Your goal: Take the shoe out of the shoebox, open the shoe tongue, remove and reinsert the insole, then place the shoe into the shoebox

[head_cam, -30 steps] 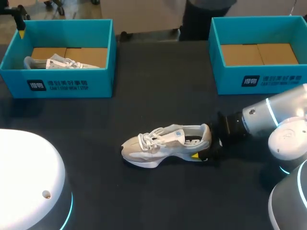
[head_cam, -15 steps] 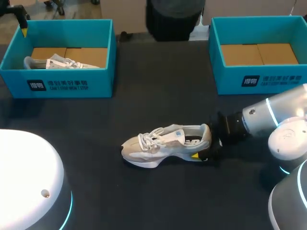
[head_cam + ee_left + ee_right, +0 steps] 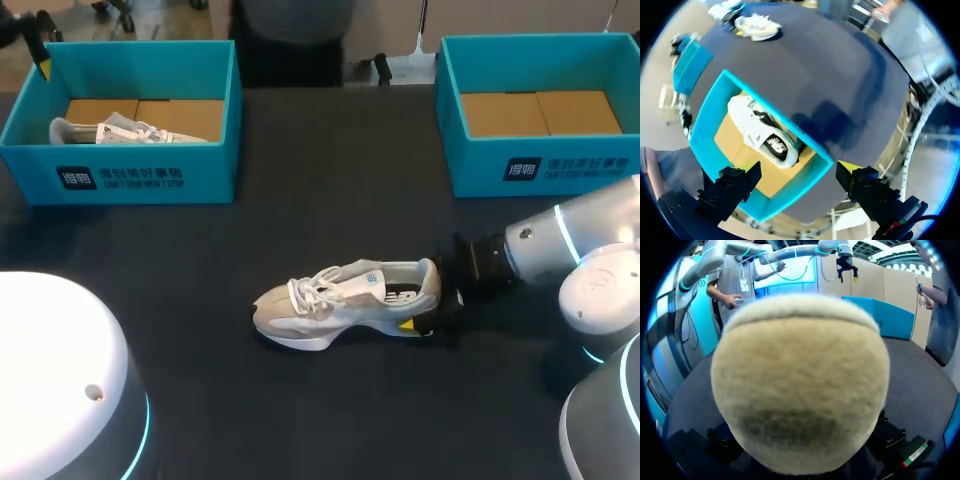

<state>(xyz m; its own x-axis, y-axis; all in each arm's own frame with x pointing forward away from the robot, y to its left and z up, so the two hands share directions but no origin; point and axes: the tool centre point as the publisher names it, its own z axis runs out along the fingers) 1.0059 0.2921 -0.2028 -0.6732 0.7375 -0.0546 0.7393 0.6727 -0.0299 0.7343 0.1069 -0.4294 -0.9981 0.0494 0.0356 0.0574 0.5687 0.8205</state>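
The shoe [image 3: 345, 300] sits out on the mid-tabletop [image 3: 330, 200], right pincer [image 3: 425, 310] at its heel, grip unclear. The left pincer [image 3: 799, 175] hangs apart over the far-left shoebox [image 3: 120, 170]. Next up, likely: opening the tongue.

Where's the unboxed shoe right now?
In the head view, the shoe stands on its sole in the middle of the table, toe leftward, heel at the right claw, nearer the robot than the left shoebox and right shoebox.
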